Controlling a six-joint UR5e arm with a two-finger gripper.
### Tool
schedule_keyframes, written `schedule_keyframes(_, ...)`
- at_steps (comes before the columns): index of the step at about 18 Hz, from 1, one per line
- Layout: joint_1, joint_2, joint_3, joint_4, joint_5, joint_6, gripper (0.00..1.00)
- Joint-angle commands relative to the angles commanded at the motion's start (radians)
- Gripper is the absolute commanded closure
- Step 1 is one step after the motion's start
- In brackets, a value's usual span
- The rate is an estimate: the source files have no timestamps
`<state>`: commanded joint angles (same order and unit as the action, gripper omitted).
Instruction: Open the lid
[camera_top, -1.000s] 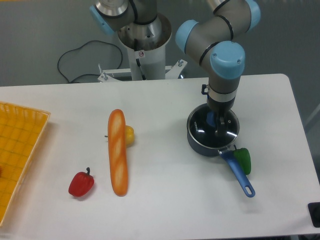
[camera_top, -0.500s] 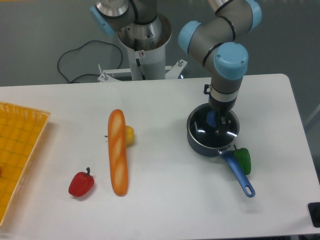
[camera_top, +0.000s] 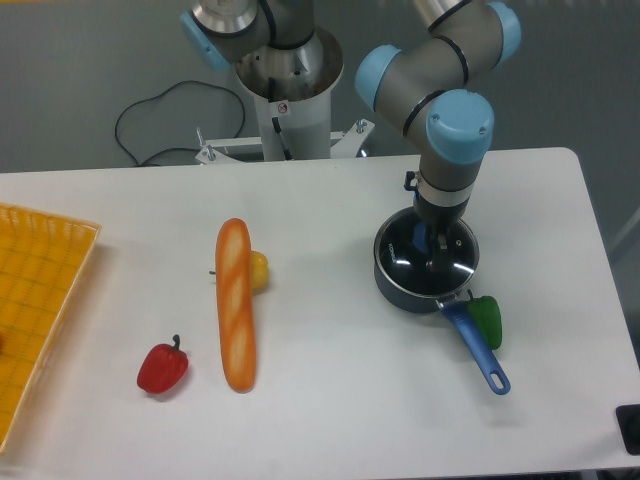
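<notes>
Glass, rimmed in thin silver metal, formed the lid (camera_top: 427, 262), which sat flat on the dark saucepan (camera_top: 398, 288) right of the table's (camera_top: 330, 400) centre, with the pan's blue handle (camera_top: 478, 350) running toward the near right beside a green pepper (camera_top: 487, 320). In the single fixed view the gripper (camera_top: 436, 244) stood vertically over the lid's middle, its fingers flanking the small blue knob (camera_top: 426, 240); whether they had closed on the knob could not be told, since the wrist hid the contact. Done well, the step probably required a firm, centred pinch on the knob followed by a straight vertical lift, so that the rim cleared the pan without dragging it. Compared with the frame one second earlier, the arm's upper joints had barely shifted, while lid, saucepan, baguette (camera_top: 236, 304) and red pepper (camera_top: 162, 368) lay unchanged.
</notes>
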<state>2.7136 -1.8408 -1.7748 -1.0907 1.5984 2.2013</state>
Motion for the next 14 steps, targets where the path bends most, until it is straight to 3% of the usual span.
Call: schedule_keyframes(14, -0.002, 0.000, 0.003, -0.006, 0.006, -0.002, 0.21)
